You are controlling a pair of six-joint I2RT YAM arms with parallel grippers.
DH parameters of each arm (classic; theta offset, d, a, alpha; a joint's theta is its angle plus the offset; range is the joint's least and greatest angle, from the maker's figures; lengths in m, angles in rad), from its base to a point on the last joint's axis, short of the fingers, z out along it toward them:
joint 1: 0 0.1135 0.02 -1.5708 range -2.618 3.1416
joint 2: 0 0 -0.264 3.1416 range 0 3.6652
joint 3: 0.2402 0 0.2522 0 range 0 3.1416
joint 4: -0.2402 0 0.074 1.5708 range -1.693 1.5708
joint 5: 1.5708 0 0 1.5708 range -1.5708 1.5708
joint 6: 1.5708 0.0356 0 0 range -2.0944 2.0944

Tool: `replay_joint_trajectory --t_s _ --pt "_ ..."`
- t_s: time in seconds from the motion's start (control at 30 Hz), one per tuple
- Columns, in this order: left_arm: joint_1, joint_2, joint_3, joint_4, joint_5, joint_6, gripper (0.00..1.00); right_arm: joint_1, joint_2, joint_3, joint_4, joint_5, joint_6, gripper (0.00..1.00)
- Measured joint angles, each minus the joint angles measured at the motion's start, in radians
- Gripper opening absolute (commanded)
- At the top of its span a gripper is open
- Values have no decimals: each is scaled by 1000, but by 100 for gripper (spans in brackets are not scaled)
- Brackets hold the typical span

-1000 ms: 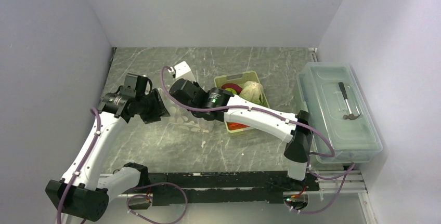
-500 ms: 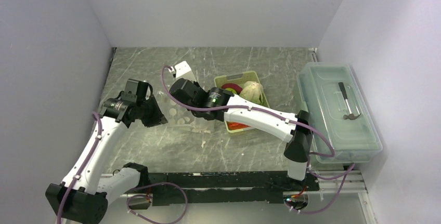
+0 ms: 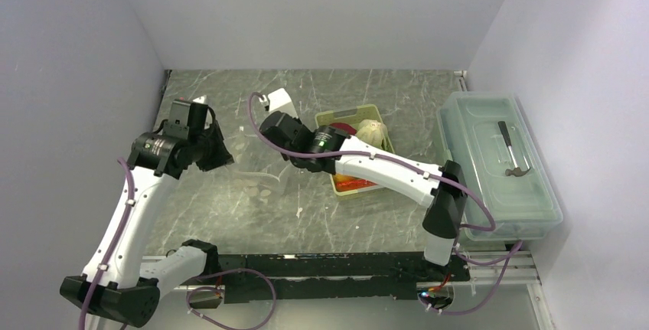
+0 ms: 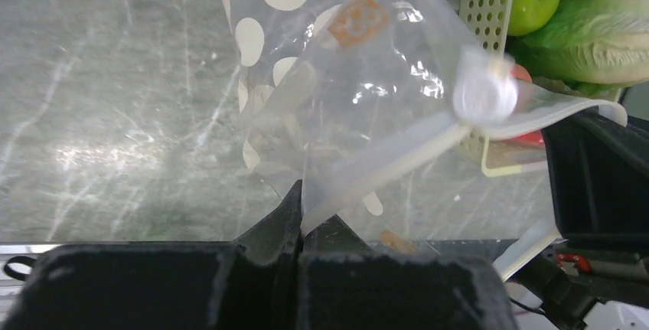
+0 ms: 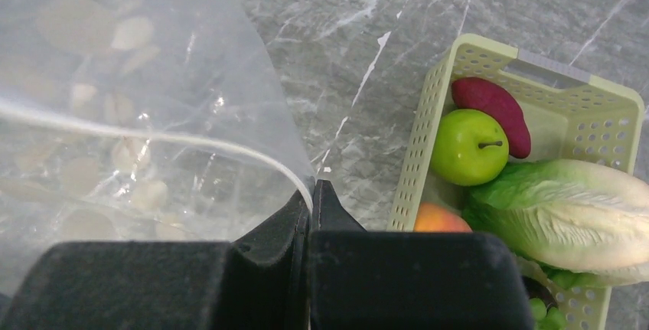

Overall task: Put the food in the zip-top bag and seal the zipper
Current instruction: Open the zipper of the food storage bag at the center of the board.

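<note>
The clear dotted zip-top bag (image 3: 259, 183) hangs between both grippers, over the table left of the basket. My left gripper (image 4: 302, 217) is shut on the bag's whitish zipper strip (image 4: 398, 158); it also shows in the top view (image 3: 224, 154). My right gripper (image 5: 312, 196) is shut on the bag's mouth edge, where the zipper (image 5: 153, 135) runs; it also shows in the top view (image 3: 285, 163). The bag (image 5: 130, 93) looks empty. The food lies in the yellow-green basket (image 5: 425, 138): green round fruit (image 5: 468, 146), red strip (image 5: 494, 104), orange-red ball (image 5: 438, 220), lettuce (image 5: 566, 211), grapes (image 5: 547, 311).
The basket (image 3: 383, 115) stands right of the bag, partly under my right forearm. A clear lidded box (image 3: 497, 192) with a hammer on its lid lies along the right wall. White walls enclose the grey marble table (image 3: 229, 223) on three sides.
My left gripper has shut on the bag edge and moved up. My right wrist has shifted slightly right. The bag is pulled out and lifted between them.
</note>
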Motion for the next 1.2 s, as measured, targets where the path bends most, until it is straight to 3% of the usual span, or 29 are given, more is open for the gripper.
replay_joint_trajectory --t_s 0.63,1.2 --pt "-3 144 167 -143 -129 233 0 -103 -77 -166 172 -268 87 0" --pt "-2 188 209 -162 -150 298 0 -117 -77 -108 196 -417 84 46"
